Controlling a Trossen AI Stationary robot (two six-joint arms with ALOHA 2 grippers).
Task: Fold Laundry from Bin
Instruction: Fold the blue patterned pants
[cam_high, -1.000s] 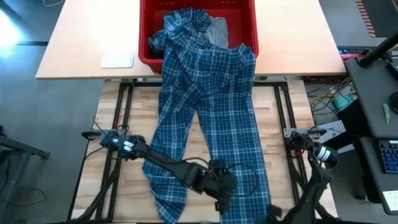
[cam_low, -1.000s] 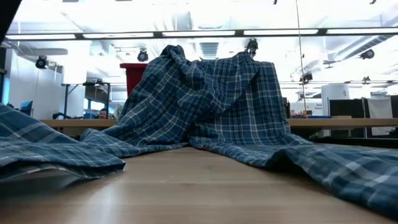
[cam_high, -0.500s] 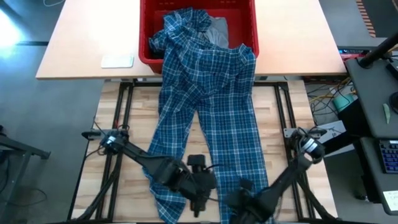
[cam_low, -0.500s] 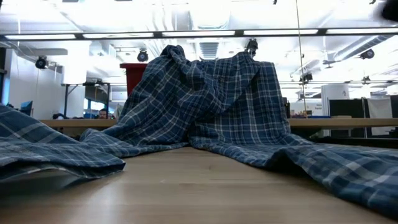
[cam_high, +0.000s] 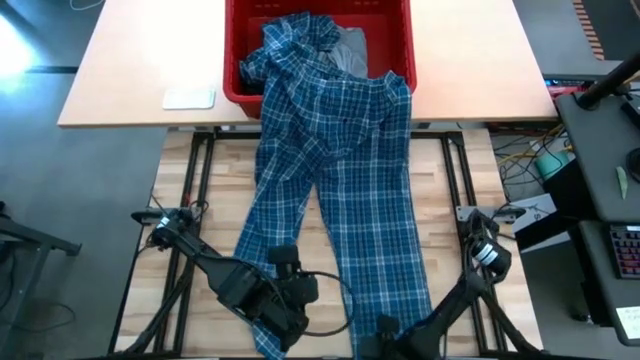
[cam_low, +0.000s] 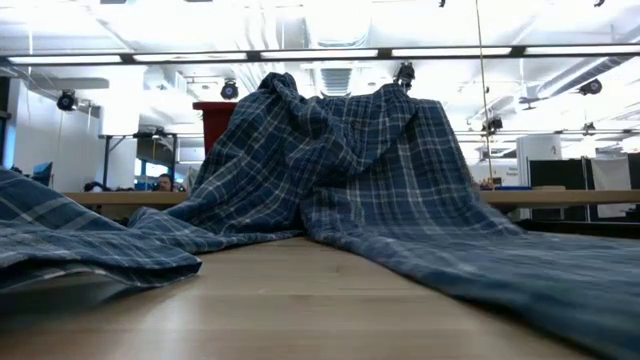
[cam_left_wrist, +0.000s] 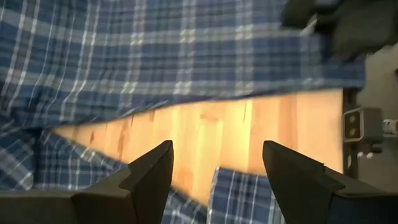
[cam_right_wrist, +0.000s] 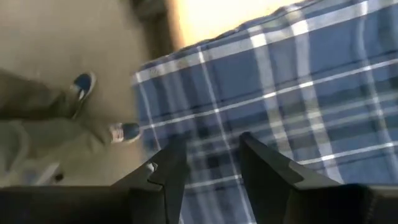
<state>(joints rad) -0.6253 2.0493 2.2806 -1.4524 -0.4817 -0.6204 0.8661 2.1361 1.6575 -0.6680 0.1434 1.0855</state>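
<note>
**Plaid garment stretched from bin to near edge**

Fingers of my left gripper (cam_left_wrist: 214, 171) stand well apart with nothing between them; past them I see bare wood of the desk (cam_left_wrist: 249, 130) and the plaid garment (cam_left_wrist: 186, 50) beyond. From above, the left gripper (cam_high: 285, 305) sits at the lower left of centre, over the left strip of cloth.

Right gripper (cam_right_wrist: 208, 165): its fingers stand a little apart, just over plaid cloth at the desk's edge; I cannot tell if they pinch it. From above it (cam_high: 385, 335) lies at the bottom edge, right of centre.

From above, the plaid garment (cam_high: 335, 160) spills out of the red bin (cam_high: 395, 20) at top centre and runs down the frame in two long strips. A light grey garment (cam_high: 350, 50) lies inside the bin.
</note>
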